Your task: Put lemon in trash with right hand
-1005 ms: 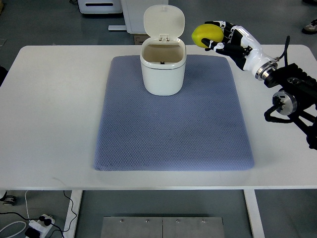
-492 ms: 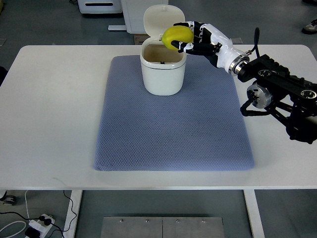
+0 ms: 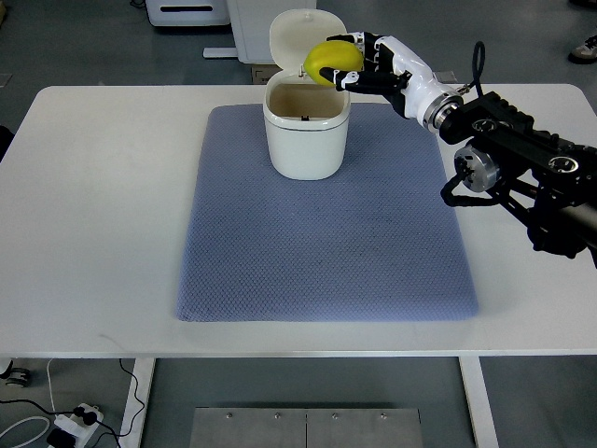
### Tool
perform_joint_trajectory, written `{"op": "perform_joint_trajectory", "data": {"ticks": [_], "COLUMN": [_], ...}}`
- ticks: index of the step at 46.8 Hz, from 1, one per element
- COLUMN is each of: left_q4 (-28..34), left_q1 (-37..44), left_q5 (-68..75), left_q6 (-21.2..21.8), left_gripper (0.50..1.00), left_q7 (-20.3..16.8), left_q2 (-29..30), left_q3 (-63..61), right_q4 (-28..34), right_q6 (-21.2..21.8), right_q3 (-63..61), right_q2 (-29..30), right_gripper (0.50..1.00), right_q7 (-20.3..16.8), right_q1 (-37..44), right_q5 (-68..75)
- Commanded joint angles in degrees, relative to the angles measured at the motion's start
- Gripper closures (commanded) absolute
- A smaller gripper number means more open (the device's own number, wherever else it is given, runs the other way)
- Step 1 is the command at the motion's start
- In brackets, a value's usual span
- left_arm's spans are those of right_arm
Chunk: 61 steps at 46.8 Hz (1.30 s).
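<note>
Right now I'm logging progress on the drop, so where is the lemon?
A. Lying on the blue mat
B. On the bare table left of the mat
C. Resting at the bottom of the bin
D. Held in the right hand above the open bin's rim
D: the right hand has its fingers closed around the lemon, above the far right rim of the open trash bin; it is not released.

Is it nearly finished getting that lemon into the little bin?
Nearly. Done: the lemon is picked up, and the trash can on the blue mat stands with its lid flipped open. In hand: the right hand grips the lemon at the can's back right rim, above the opening. Left: letting go so it drops inside. The can looks empty so far.
</note>
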State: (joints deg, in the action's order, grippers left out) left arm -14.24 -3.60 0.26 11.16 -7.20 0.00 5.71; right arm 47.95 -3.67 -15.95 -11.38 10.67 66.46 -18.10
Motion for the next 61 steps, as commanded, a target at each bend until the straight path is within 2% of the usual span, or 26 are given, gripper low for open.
{"op": "perform_joint_trajectory", "data": {"ticks": [1,16,17,22,27,30,35,41,43,50,61], "left_q4": [0.00,0.00,0.00,0.00,0.00,0.00,0.00,0.00,0.00,0.00,0.00], "left_q1": [0.00,0.00,0.00,0.00,0.00,0.00,0.00,0.00,0.00,0.00,0.00], "left_q5": [0.00,0.00,0.00,0.00,0.00,0.00,0.00,0.00,0.00,0.00,0.00], "left_q6": [0.00,0.00,0.00,0.00,0.00,0.00,0.00,0.00,0.00,0.00,0.00], "left_gripper": [0.500,0.500,0.500,0.500,0.500,0.500,0.500,0.500,0.500,0.500,0.500], "left_q7": [0.00,0.00,0.00,0.00,0.00,0.00,0.00,0.00,0.00,0.00,0.00], "left_q2": [0.00,0.00,0.00,0.00,0.00,0.00,0.00,0.00,0.00,0.00,0.00], "left_q3": [0.00,0.00,0.00,0.00,0.00,0.00,0.00,0.00,0.00,0.00,0.00], "right_q4": [-0.22,-2.51,-2.51,-2.51,-2.51,-2.51,-2.51,-2.51,-2.51,-2.33,-2.16], "right_q6": [-0.20,-1.25,-1.25,-1.25,-1.25,-1.25,-1.16,-1.16,-1.16,-0.99,-0.81], "right_q3": [0.48,0.57,0.57,0.57,0.57,0.57,0.57,0.57,0.57,0.57,0.48], "right_q2": [0.04,2.50,2.50,2.50,2.50,2.50,2.50,2.50,2.50,2.50,2.33], "right_gripper": [1.000,1.000,0.990,0.877,0.808,0.750,0.689,0.584,0.534,0.507,0.505], "right_q7": [-0.12,-0.12,-0.12,0.14,0.23,0.23,0.23,0.23,0.23,0.23,0.23], "right_q1": [0.08,0.08,0.08,0.08,0.08,0.16,0.17,0.17,0.43,0.69,0.87], "right_q5": [0.00,0.00,0.00,0.08,0.08,0.08,0.08,0.52,0.87,1.66,1.75]}}
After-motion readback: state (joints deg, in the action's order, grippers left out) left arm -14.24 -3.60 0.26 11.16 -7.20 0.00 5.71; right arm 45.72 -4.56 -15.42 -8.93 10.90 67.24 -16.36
